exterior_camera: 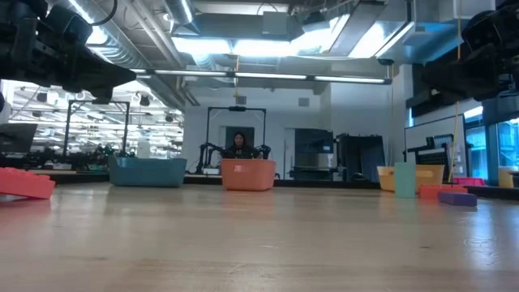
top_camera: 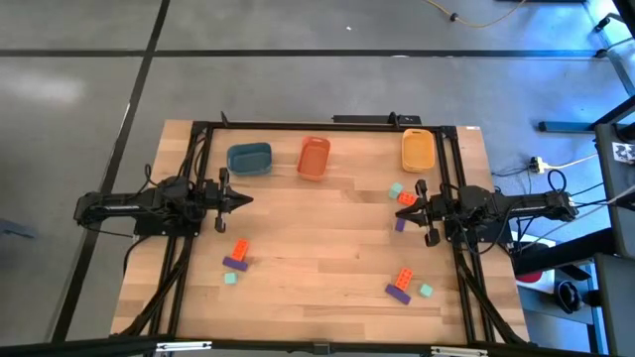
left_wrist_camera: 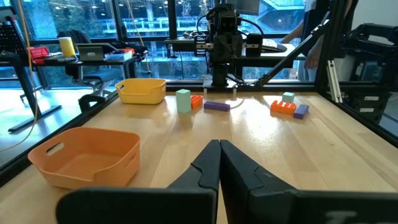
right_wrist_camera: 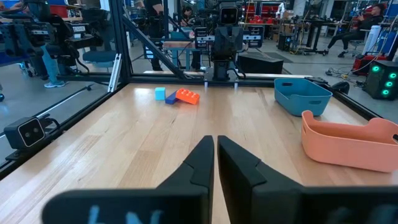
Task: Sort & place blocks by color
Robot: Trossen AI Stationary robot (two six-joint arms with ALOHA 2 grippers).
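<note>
The blocks lie in three small clusters on the desk (top_camera: 327,248). One cluster (top_camera: 402,203) sits just beside the right claw (top_camera: 419,206), which is closed and empty. The left claw (top_camera: 241,200), also closed and holding nothing, hovers near the desk's left edge, with a second cluster (top_camera: 236,260) nearby. The third cluster (top_camera: 405,285) lies toward the front right. The blue-grey tray (top_camera: 249,159), orange tray (top_camera: 314,158) and yellow tray (top_camera: 417,151) line the far edge.
</note>
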